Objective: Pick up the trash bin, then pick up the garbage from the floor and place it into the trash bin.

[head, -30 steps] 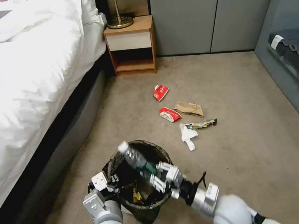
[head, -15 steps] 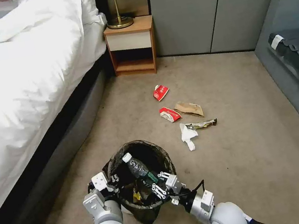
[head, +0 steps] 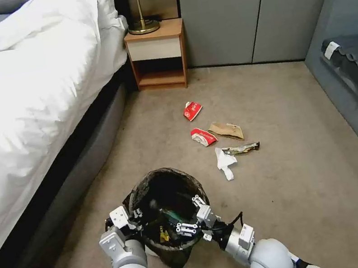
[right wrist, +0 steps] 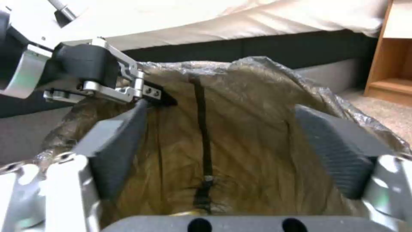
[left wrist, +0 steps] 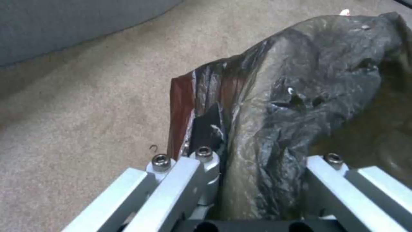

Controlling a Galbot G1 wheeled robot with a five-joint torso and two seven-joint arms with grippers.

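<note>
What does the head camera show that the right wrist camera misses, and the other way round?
Head view alone: the litter on the carpet, two red packets, a brown paper bag, a white paper scrap and a wrapper, plus the lamp.

Right wrist view alone: the right gripper's dark ribbed pads, spread open, close over the bag's inside.

Both: the trash bin, the left gripper clamped on its rim, the bed and the nightstand.

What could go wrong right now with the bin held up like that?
The left gripper seems to pinch only the trash bin at its bag-lined rim, so the liner could slip or tear. The open right gripper sits at the rim and could snag the bag on withdrawal.
</note>
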